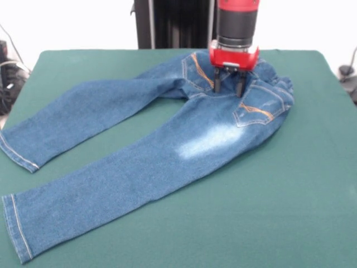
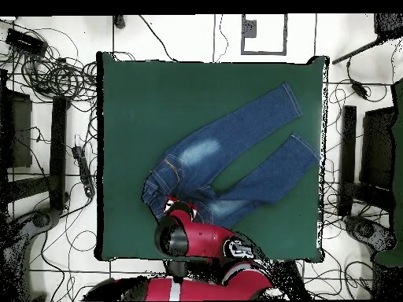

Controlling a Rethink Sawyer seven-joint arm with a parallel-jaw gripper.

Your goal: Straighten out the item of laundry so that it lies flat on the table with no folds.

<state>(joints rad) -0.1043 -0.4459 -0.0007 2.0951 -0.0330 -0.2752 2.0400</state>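
Though arm hides it overhead, front shows gripper [image 1: 228, 84] fingers apart on jeans [image 1: 167, 145] seat.

The red and black Sawyer arm [image 1: 238, 22] descends vertically from the top edge in the front view, wrist straight, black cylindrical section above a red end housing. The two-fingered dark gripper [image 1: 228, 84] points straight down, its fingers [image 1: 217, 81] parallel with a wide gap between them. In the overhead view the arm [image 2: 206, 240] extends out from the base at the bottom edge.
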